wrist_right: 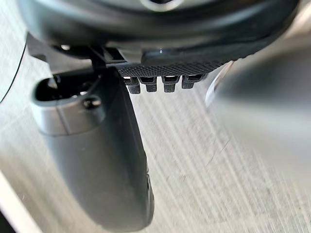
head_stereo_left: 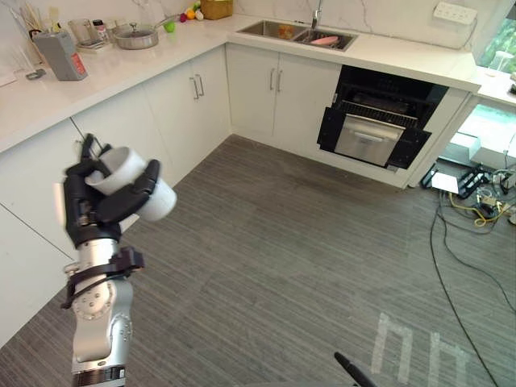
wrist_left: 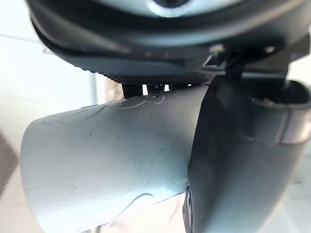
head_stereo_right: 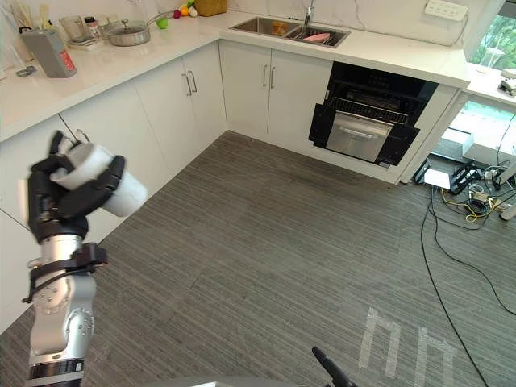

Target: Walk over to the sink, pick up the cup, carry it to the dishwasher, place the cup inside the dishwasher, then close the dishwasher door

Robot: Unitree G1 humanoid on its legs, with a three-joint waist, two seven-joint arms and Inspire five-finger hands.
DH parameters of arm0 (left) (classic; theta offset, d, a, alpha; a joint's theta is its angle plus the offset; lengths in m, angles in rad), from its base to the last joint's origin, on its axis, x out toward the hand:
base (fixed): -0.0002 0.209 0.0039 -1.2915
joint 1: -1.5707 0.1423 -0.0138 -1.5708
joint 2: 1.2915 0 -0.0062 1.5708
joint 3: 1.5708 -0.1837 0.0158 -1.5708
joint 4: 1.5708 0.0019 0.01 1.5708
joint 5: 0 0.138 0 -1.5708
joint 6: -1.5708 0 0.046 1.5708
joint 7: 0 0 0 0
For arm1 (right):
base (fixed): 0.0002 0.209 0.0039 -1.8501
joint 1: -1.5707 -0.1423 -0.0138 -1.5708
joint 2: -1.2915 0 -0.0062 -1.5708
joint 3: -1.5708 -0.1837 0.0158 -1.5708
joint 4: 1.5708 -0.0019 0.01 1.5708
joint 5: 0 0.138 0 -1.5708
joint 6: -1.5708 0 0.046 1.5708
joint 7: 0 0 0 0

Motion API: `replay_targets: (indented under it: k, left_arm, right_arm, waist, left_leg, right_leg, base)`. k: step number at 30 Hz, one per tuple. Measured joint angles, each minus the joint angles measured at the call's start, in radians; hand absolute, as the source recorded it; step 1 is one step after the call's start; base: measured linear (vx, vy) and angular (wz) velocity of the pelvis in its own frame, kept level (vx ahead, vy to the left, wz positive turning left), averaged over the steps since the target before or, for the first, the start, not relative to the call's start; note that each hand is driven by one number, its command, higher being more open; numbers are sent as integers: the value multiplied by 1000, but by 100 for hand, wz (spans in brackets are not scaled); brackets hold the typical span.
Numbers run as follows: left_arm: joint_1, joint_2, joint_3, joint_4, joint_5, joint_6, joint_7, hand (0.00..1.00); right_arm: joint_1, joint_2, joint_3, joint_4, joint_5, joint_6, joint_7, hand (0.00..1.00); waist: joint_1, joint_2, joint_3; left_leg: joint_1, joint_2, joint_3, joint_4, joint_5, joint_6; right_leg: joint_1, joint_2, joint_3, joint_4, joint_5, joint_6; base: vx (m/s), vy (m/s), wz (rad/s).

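My left hand (head_stereo_left: 95, 211) is raised at the left, in front of the white cabinets, with its fingers and thumb curled round a white cup (head_stereo_left: 129, 171) that lies tilted on its side. Up close, the cup (wrist_left: 107, 160) rests against the palm with the thumb (wrist_left: 243, 160) beside it. The dishwasher (head_stereo_left: 375, 133) stands far across the floor under the counter, its door (head_stereo_left: 372, 139) hanging partly open and a rack showing inside. The sink (head_stereo_left: 278, 31) lies left of it in the counter. My right hand (wrist_right: 97, 145) hangs over the grey floor, fingers relaxed and holding nothing.
White cabinets (head_stereo_left: 185, 101) and a counter run along the left and back, carrying a pot (head_stereo_left: 135, 35), a grey container (head_stereo_left: 61, 55) and fruit (head_stereo_left: 190, 13). Cables and power strips (head_stereo_left: 476, 197) lie on the floor at the right. White tape marks (head_stereo_left: 415, 347) show on the near floor.
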Motion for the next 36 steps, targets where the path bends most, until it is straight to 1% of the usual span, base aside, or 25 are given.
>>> replay_targets:
  k: [1, 2, 4, 6, 8, 10, 11, 13, 15, 16, 18, 21, 22, 26, 28, 29, 30, 31, 32, 33, 34, 35, 36]
  left_arm:
    - [2, -10, -10, 0, 2, 7, -16, 0]
    - [2, -25, -14, 0, 2, 7, -34, 0]
    - [0, -39, -21, 0, 2, 7, -58, 0]
    - [-11, -43, -48, 0, 1, 7, -93, 0]
    - [-20, -42, -62, 1, -2, 6, -109, 0]
    - [-21, -40, -64, 8, -3, 5, -124, 0]
    - [-21, -36, -66, 20, -3, 2, -130, 0]
    - [-25, -28, -73, 48, -3, -12, -131, 0]
    - [-36, -25, -93, 102, -1, -31, -119, 0]
    - [-36, -21, -99, 111, 0, -31, -112, 0]
    - [-49, 0, -130, 141, 44, -31, -69, 0]
    - [-60, 1, -142, 153, 96, -29, -13, 0]
    - [-112, 19, -150, 212, 244, 14, 96, 0]
    - [-111, 18, -150, 212, 244, 14, 96, 0]
    - [-105, 2, -149, 212, 243, 13, 96, 0]
    - [-95, -20, -150, 212, 235, 13, 94, 0]
    - [-79, -50, -150, 212, 214, 13, 87, 0]
    - [-71, -70, -151, 212, 200, 13, 81, 0]
    - [-55, -118, -151, 212, 173, 10, 70, 0]
    - [-35, -157, -157, 212, 143, 10, 62, 0]
    - [-27, -169, -165, 212, 131, 11, 56, 0]
    - [-16, -176, -184, 212, 117, 11, 47, 0]
    - [-13, -179, -231, 211, 95, 15, 29, 0]
  right_arm:
    - [-6, -1, 31, -7, 4, 0, -2, 100]
    - [-5, 0, 50, -12, 25, -1, -5, 100]
    - [6, -1, 73, -18, 67, -8, -10, 100]
    - [27, -4, 95, -19, 115, -31, -39, 100]
    - [36, -8, 105, -20, 157, -39, -46, 100]
    - [43, -9, 104, -20, 199, -38, -50, 100]
    - [46, -10, 100, -19, 207, -36, -48, 100]
    - [45, -5, 55, 2, 205, -39, -25, 100]
    - [47, 2, 6, 46, 156, -94, 58, 100]
    - [51, 2, 8, 46, 151, -102, 69, 100]
    - [64, 6, 11, 46, 152, -118, 90, 100]
    - [74, 6, 33, 46, 143, -126, 91, 100]
    - [84, -2, 115, 36, 74, -134, 113, 100]
    - [85, -2, 115, 36, 74, -134, 113, 100]
    - [87, -2, 114, 36, 74, -134, 113, 100]
    - [89, -2, 114, 35, 73, -134, 113, 100]
    - [92, -3, 115, 35, 72, -134, 112, 100]
    - [96, -3, 115, 36, 70, -136, 111, 100]
    - [100, -5, 113, 35, 64, -148, 107, 100]
    - [101, -6, 115, 32, 48, -171, 90, 100]
    - [102, -4, 115, 27, 43, -182, 80, 100]
    - [108, 1, 114, 24, 44, -198, 62, 100]
    - [124, 12, 104, 22, 44, -217, 23, 100]
  waist:
    - [-8, 1, -1]
    - [-15, 2, -1]
    - [-26, 6, -3]
    - [-31, 10, -4]
    - [-36, 15, -4]
    - [-49, 20, -5]
    - [-54, 27, -9]
    - [-61, 33, -13]
    - [-76, 43, -10]
    - [-80, 44, -9]
    - [-93, 45, -9]
    - [-106, 44, -9]
    - [-107, 25, 35]
    - [-107, 25, 35]
    - [-106, 25, 35]
    - [-106, 25, 35]
    - [-107, 25, 36]
    - [-106, 26, 36]
    - [-102, 32, 41]
    - [-101, 31, 42]
    - [-100, 28, 43]
    - [-100, 18, 46]
    - [-107, 4, 58]
  left_leg:
    - [2, 2, 8, 0, 0, -3]
    - [1, 5, 31, -2, 2, -32]
    - [1, 6, 55, -4, 7, -42]
    - [8, 7, 76, -6, 15, -54]
    - [21, 11, 104, -7, 19, -61]
    - [41, 18, 108, -13, 19, -62]
    - [54, 27, 114, -25, 19, -63]
    - [65, 36, 137, -42, 18, -64]
    - [73, 46, 159, -57, 18, -65]
    - [75, 48, 162, -61, 18, -66]
    - [80, 57, 172, -74, 24, -77]
    - [78, 64, 190, -81, 38, -98]
    - [76, 99, 167, -159, 135, -115]
    - [76, 100, 169, -158, 135, -115]
    - [72, 99, 171, -151, 133, -116]
    - [62, 100, 170, -131, 125, -124]
    - [43, 104, 170, -87, 104, -125]
    - [29, 110, 171, -52, 85, -119]
    - [-1, 129, 181, 29, 36, -106]
    - [-29, 140, 195, 106, -7, -99]
    - [-36, 141, 206, 134, -24, -89]
    - [-39, 133, 216, 168, -46, -79]
    - [-20, 104, 267, 213, -81, -51]
  right_leg:
    - [7, 3, -1, -9, 0, 0]
    - [8, 3, -5, -11, 0, 0]
    - [12, 3, -18, -14, -1, -2]
    - [30, 3, -30, -21, -3, -5]
    - [43, 4, -34, -20, -6, -10]
    - [58, 11, -36, -13, -7, -13]
    - [57, 20, -33, -4, -9, -18]
    - [55, 31, -25, -4, -9, -22]
    - [53, 42, -19, -6, -8, -24]
    - [53, 45, -18, -7, -9, -25]
    - [49, 55, -16, -9, -8, -27]
    - [38, 60, -16, -10, -4, -35]
    - [34, 113, -52, -59, 31, -88]
    - [34, 114, -50, -60, 31, -88]
    - [34, 114, -48, -70, 36, -96]
    - [39, 112, -50, -80, 41, -99]
    - [42, 108, -54, -80, 41, -99]
    - [41, 108, -56, -76, 39, -102]
    - [24, 105, -66, -31, -2, -105]
    - [-19, 82, -83, 77, -71, -105]
    - [-40, 67, -88, 137, -102, -97]
    - [-62, 39, -99, 213, -150, -86]
    - [-63, -36, -154, 332, -225, -37]
  base:
    - [21, -142, -5]
    - [17, -142, 2]
    - [3, -90, 12]
    - [6, -107, 19]
    - [-5, -100, 9]
    - [-7, -142, 0]
    - [-12, -153, -16]
    - [-25, -124, -21]
    - [-56, -122, -17]
    - [-61, -126, -21]
    - [-69, -130, -18]
    - [-71, -103, -12]
    - [-33, -40, -9]
    - [0, 0, 0]
    - [0, 0, -2]
    - [7, -7, 3]
    - [8, -14, 5]
    - [10, -38, 0]
    - [2, -30, -2]
    - [0, 0, 0]
    - [4, 21, 11]
    - [74, 70, 45]
    - [117, 69, 68]
